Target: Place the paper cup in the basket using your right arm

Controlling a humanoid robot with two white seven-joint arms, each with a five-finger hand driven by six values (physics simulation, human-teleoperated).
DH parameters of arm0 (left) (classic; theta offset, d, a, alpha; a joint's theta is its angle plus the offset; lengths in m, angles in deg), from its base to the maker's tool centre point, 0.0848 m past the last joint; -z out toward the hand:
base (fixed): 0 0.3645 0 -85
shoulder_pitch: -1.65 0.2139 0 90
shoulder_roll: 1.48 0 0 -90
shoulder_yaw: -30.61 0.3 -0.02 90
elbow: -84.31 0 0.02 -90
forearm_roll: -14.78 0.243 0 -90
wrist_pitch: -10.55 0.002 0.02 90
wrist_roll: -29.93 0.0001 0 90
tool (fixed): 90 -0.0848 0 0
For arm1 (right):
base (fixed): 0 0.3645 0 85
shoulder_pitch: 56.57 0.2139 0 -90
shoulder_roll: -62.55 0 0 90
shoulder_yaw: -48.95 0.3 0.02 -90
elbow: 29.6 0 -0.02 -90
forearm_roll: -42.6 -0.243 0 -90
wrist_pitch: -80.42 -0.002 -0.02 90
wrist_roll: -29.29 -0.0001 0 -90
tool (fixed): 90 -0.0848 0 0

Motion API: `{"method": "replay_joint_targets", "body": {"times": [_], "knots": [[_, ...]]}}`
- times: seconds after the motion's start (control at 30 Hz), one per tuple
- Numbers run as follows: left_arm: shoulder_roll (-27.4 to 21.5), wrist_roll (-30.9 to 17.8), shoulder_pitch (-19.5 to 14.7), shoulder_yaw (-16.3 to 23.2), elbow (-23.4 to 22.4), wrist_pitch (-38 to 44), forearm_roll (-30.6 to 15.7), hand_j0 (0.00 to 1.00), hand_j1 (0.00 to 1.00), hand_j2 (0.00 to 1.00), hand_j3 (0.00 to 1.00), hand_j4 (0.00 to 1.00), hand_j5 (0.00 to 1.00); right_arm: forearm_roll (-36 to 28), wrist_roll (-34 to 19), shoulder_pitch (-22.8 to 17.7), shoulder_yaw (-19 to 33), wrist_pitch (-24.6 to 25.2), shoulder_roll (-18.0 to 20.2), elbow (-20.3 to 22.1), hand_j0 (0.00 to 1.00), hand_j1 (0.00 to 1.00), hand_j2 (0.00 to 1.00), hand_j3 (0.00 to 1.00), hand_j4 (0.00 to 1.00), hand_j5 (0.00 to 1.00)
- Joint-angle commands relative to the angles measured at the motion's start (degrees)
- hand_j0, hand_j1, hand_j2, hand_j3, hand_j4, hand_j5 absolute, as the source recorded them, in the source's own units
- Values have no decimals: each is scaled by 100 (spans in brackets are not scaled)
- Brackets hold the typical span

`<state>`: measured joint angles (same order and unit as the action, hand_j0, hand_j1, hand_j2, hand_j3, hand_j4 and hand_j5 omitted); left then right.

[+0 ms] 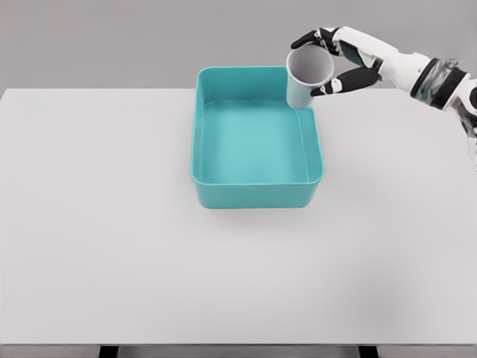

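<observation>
Table [112,246] is bare around the teal basket [257,142], nothing blocking. Right hand [344,60] is wrapped around the cup [305,80], which hangs tilted over the basket's far right corner, its base about at rim level. Looks like the placing step: next, shift slightly inward, lower, let go.

A single head view looks down and forward over the white table [112,246] from its near edge

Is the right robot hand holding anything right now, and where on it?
Yes: the right robot hand holds the paper cup by its side wall near the rim, over the basket's far right corner.
</observation>
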<state>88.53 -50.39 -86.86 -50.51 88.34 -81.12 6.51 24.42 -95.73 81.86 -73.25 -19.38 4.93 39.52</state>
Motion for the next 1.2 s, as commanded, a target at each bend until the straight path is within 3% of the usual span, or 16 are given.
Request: {"method": "replay_joint_targets", "body": {"times": [0.0, 0.53, 0.7, 1.0, 1.17], "knots": [[0, -1, 0, 0, -8, 0, 1, 100, 100, 100, 100, 100, 100, -28, 2, 18, -128, 4, -82, -4, 73, 73, 73, 73, 73, 73], [0, -1, 0, 0, 1, 0, 1, 100, 100, 100, 100, 100, 100, 508, 2, 27, -234, 4, -583, -250, 73, 73, 73, 73, 73, 73], [0, -1, 0, 0, 1, 0, 1, 100, 100, 100, 100, 100, 100, 877, 2, 97, -357, 4, -811, -373, 73, 73, 73, 73, 73, 73], [0, -1, 0, 0, -8, 0, 1, 100, 100, 100, 100, 100, 100, 1326, 2, 150, -375, 4, -873, -373, 72, 72, 72, 72, 72, 72], [0, -1, 0, 0, 1, 0, 1, 100, 100, 100, 100, 100, 100, 1932, 2, 211, -375, 171, -1005, -241, 72, 72, 72, 72, 72, 72]]}}
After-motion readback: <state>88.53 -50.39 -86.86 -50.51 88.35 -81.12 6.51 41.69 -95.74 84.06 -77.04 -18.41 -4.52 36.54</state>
